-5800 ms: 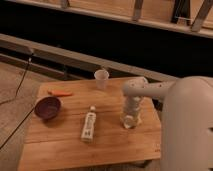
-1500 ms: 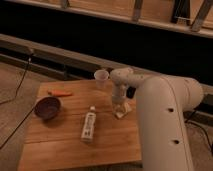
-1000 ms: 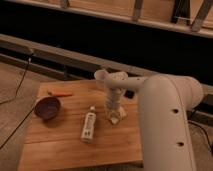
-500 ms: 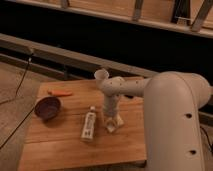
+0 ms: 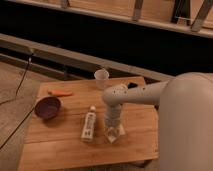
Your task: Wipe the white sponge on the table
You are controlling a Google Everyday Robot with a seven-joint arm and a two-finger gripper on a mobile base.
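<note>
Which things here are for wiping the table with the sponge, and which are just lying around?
For the job: sponge, table, tool down on the sponge, mid-table.
Lying about: purple bowl, orange stick, white cup, white bottle.

table (image 5: pixel 60 145) light-brown planks | sponge (image 5: pixel 114 134) off-white | bowl (image 5: pixel 47 107) purple | carrot (image 5: pixel 60 93) orange | cup (image 5: pixel 101 78) white

you see the gripper (image 5: pixel 113 128) on the white sponge (image 5: pixel 116 134), bottle (image 5: pixel 88 123) just left, bowl (image 5: pixel 47 107) farther left, all on the table (image 5: pixel 60 146).
</note>
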